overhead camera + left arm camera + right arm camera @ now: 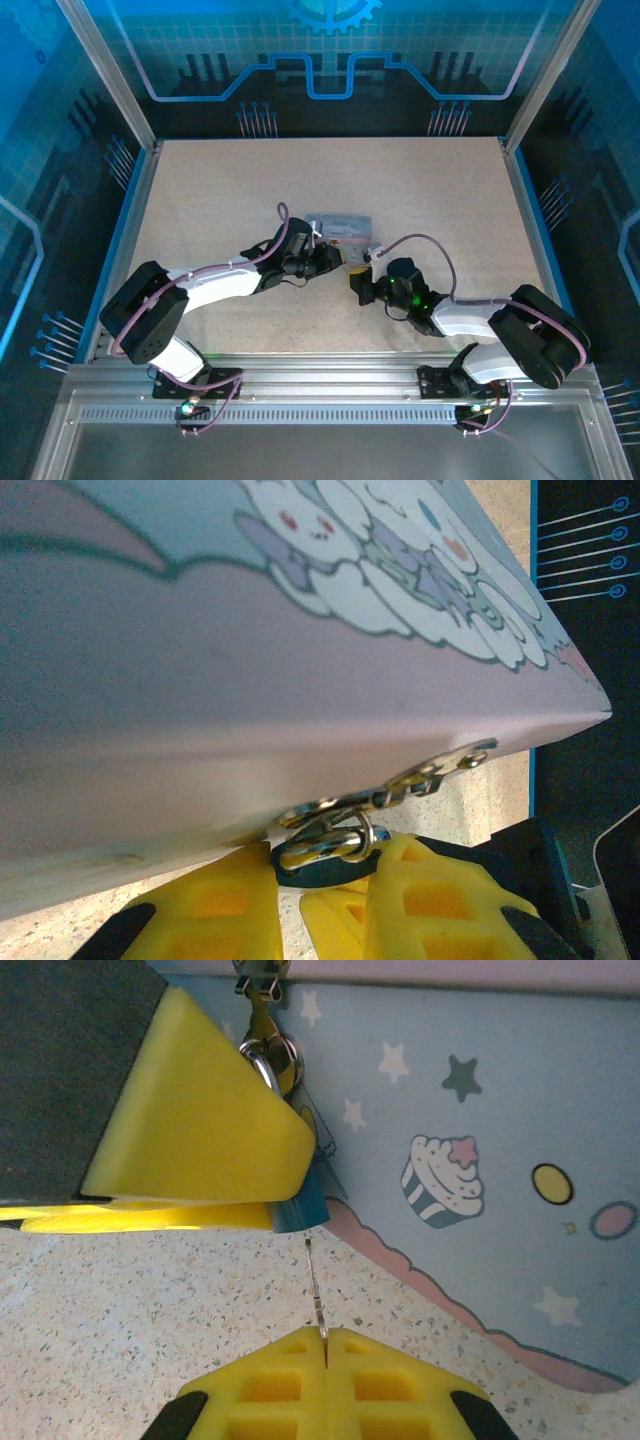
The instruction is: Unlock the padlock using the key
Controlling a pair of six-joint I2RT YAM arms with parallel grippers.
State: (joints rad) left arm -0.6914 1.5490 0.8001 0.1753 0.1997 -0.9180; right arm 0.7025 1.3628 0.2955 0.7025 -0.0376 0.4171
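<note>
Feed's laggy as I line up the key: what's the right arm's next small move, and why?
Probably ease the right gripper straight forward: its pinched key points at the underside of the padlock, tip just short, and the left gripper grips the padlock.

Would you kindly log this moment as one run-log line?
left pincer: shut on padlock | right pincer: shut on key | key: tip at padlock base | padlock: shackle through tin hasp

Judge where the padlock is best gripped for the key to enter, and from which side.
Grip the padlock by its body's sides, approaching sideways, as the left gripper does. Its shackle hangs through the hasp of the tin, and its bottom end faces the key in the right gripper, so that end should probably stay bare.
</note>
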